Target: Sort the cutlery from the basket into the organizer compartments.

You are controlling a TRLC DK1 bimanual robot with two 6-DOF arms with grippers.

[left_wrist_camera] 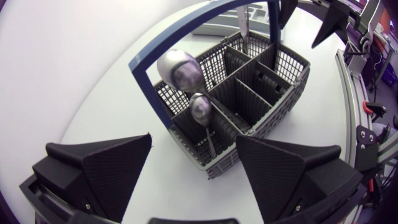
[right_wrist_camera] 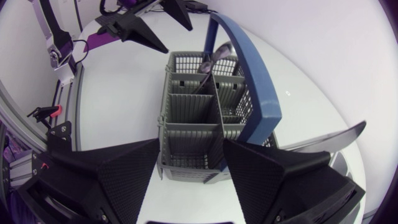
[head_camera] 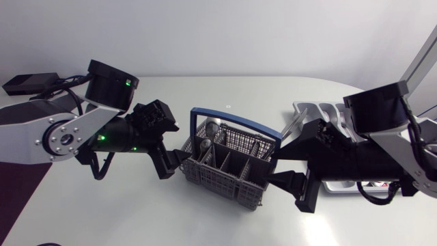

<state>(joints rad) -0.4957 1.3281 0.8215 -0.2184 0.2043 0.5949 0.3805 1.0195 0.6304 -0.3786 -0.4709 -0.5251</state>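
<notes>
The grey cutlery basket (head_camera: 229, 164) with a blue handle (head_camera: 239, 123) stands mid-table. Two spoons stand in its left-end compartments, a large one (left_wrist_camera: 179, 67) and a small one (left_wrist_camera: 201, 107). Another silver utensil (left_wrist_camera: 244, 25) sticks up at the far end. My left gripper (head_camera: 176, 162) is open just off the basket's left end, spoons ahead of it (left_wrist_camera: 194, 142). My right gripper (head_camera: 271, 167) is open at the opposite end, and the basket's near wall (right_wrist_camera: 186, 168) lies between its fingers; contact is unclear. The organizer (head_camera: 311, 109) sits at the right, mostly hidden by my right arm.
A silver blade (right_wrist_camera: 323, 140) shows beside my right gripper's outer finger. A black box (head_camera: 27, 83) lies at the table's far left corner. Bare tabletop lies in front of the basket and behind it.
</notes>
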